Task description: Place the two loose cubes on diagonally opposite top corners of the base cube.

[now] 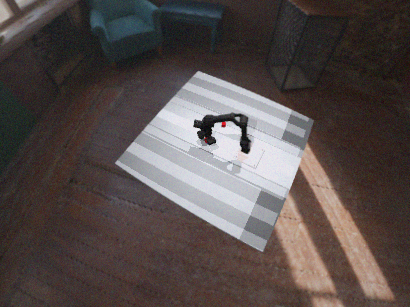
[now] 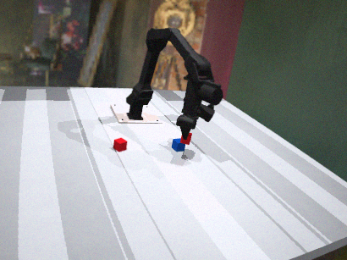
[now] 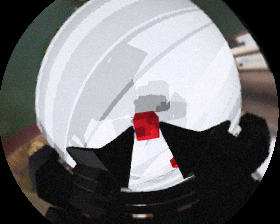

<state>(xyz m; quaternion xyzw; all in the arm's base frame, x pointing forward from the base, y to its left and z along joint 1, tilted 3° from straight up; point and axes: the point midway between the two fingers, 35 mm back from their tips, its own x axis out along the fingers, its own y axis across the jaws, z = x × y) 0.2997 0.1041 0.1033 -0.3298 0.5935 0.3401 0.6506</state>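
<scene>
A blue base cube (image 2: pixel 177 146) stands on the table in the exterior view; it is hidden in the wrist view. One red cube (image 2: pixel 186 140) (image 3: pixel 146 126) is at the blue cube's upper right in the exterior view, overlapping its top corner, and looks slightly turned in the wrist view. Contact between the two cannot be judged exactly. My gripper (image 2: pixel 185 135) (image 3: pixel 146 126) is partly open, with this red cube still between its fingertips. The other red cube (image 1: pixel 223 124) (image 2: pixel 120 145) (image 3: pixel 174 162) lies on the table, apart from both, to the left in the exterior view.
The table (image 1: pixel 210 179) (image 2: pixel 97 219) has grey and white bands and shadows. The arm's pale base plate (image 2: pixel 148 119) is behind the cubes in the exterior view. A teal armchair (image 1: pixel 125 29), a blue bench and a glass cabinet stand on the floor beyond the table.
</scene>
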